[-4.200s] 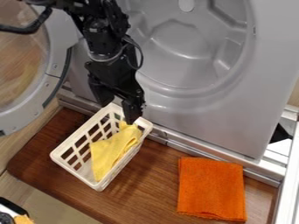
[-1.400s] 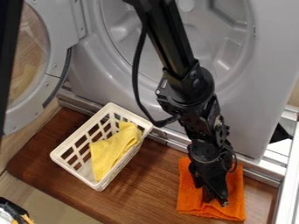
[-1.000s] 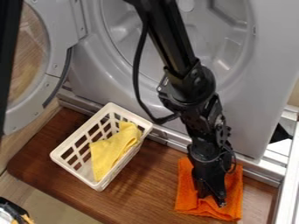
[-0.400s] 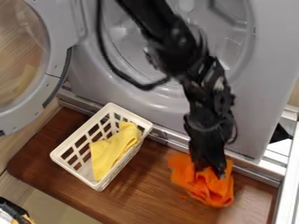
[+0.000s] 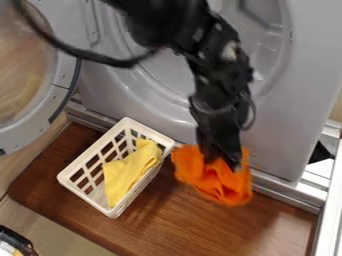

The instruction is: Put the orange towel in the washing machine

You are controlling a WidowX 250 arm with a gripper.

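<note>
Black two-finger gripper (image 5: 224,162) is clamped on the orange towel (image 5: 217,185), which hangs bunched beneath it in loose folds. From this slant the towel covers part of the far edge of the brown wooden board (image 5: 167,225) and the metal rail (image 5: 284,192) behind it, just to the right of the white slotted basket (image 5: 87,198). It looks lifted clear of the board, though whether it brushes the basket I cannot tell. A yellow cloth (image 5: 127,177) lies in the basket, towards the board's left side.

As for the task, the grasp is done and the lift seems well begun; the putting-in is not. The towel is outside the washing machine (image 5: 267,150), below its round opening. The door (image 5: 47,110) stands open at the left, so what remains is to raise the towel over the opening's lower lip, carry it inside and let go. A trailing fold could catch on that lip.
</note>
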